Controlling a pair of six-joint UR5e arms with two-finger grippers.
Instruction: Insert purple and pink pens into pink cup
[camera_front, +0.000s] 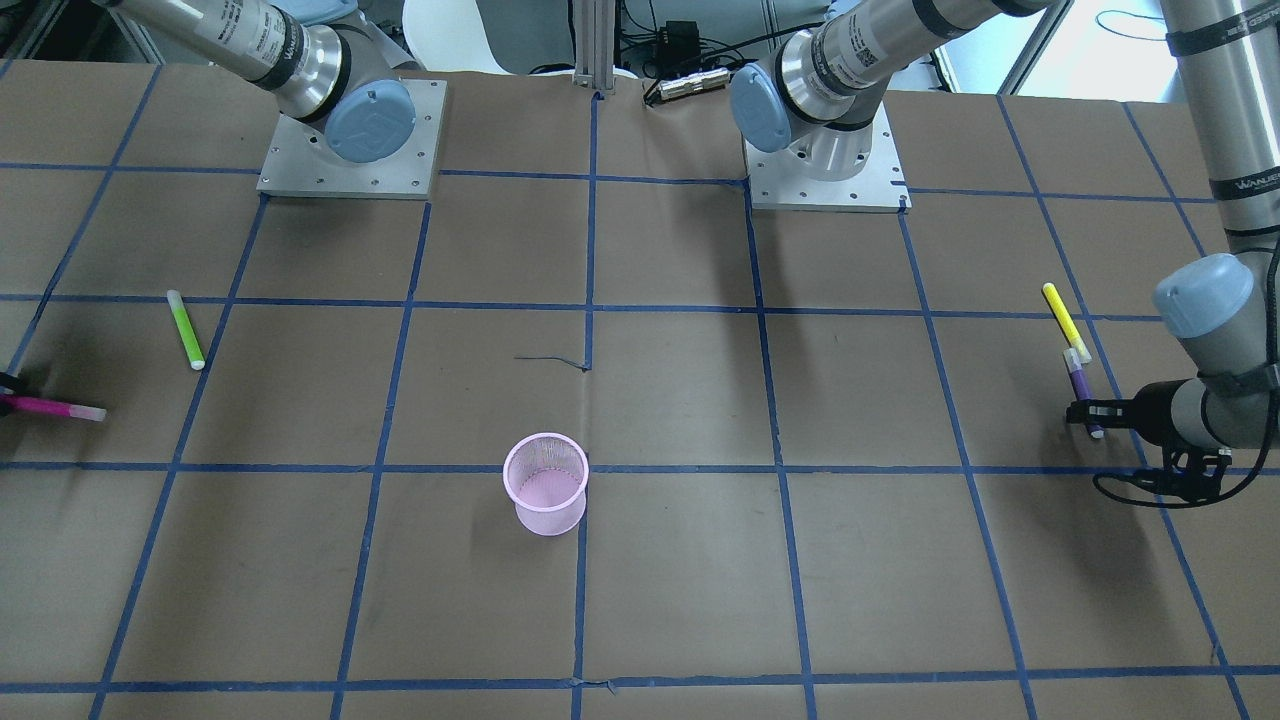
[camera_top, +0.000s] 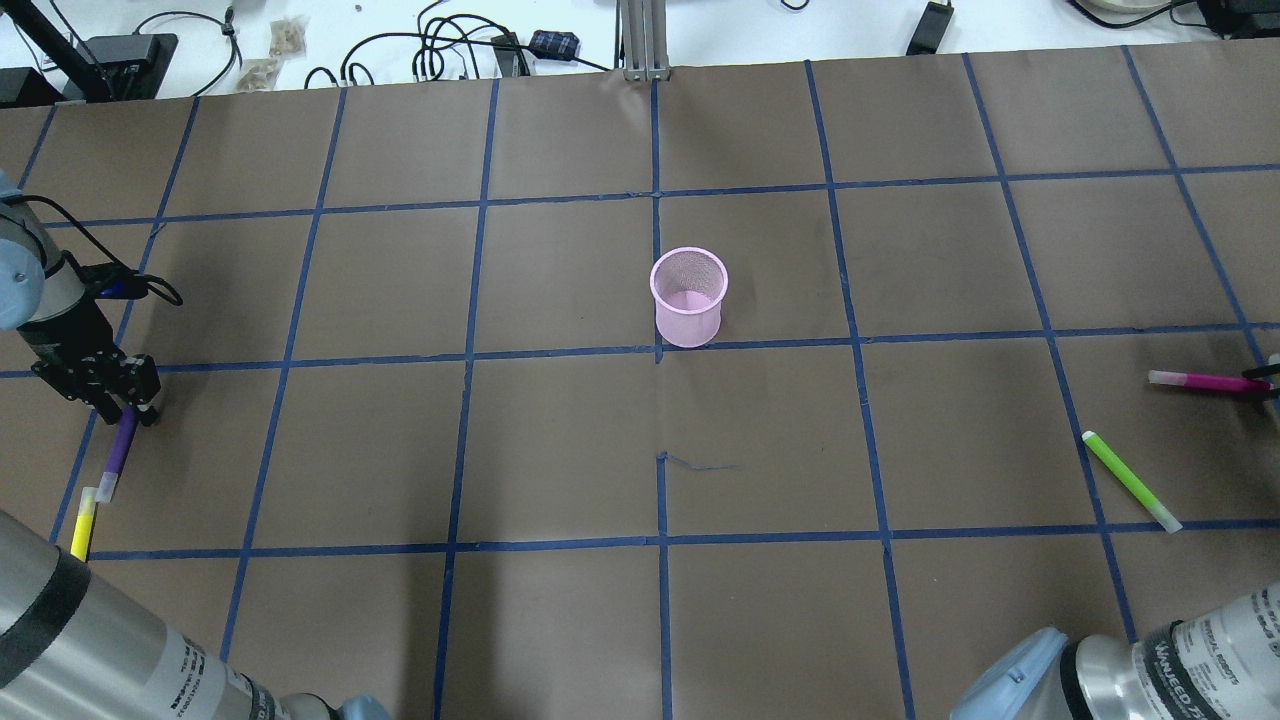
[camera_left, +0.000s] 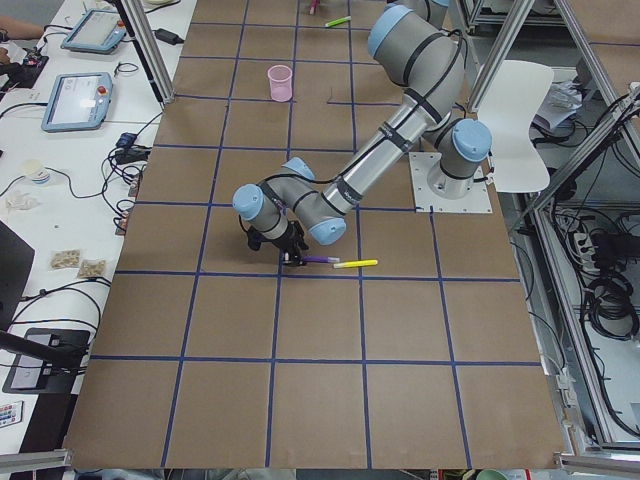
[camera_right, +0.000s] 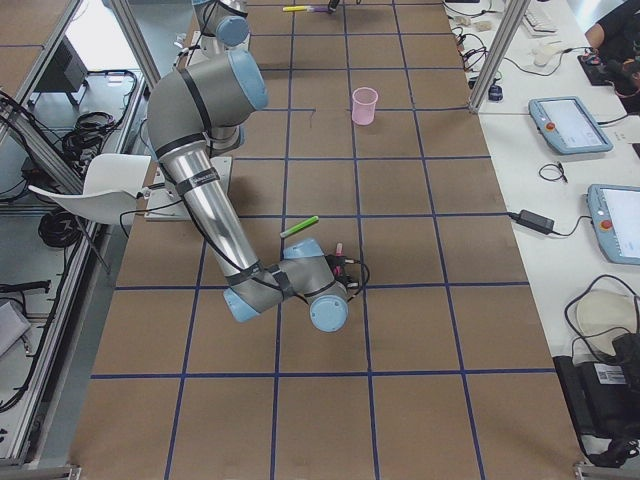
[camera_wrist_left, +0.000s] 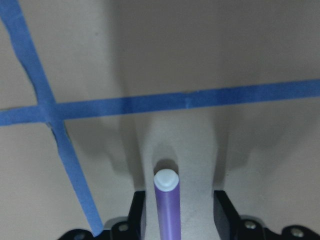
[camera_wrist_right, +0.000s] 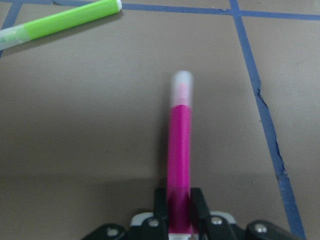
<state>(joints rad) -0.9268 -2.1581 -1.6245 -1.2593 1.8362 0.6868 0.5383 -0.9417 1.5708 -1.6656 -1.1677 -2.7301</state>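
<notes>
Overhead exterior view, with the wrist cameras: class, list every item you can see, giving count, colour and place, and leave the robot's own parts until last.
pink cup: 1, pink mesh, upright mid-table
purple pen: 1, purple, lying at the robot's left
yellow pen: 1, yellow, beside the purple pen's end
green pen: 1, green, lying at the robot's right
pink pen: 1, magenta, far right
table: 1, brown, blue tape grid
left tool: 1, black, open around purple pen
right tool: 1, black, shut on pink pen

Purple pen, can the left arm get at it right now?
Probably yes. The left gripper straddles the purple pen, jaws open with a gap on each side and nothing between. The yellow pen lies at the pen's other end, away from the gripper.
</notes>
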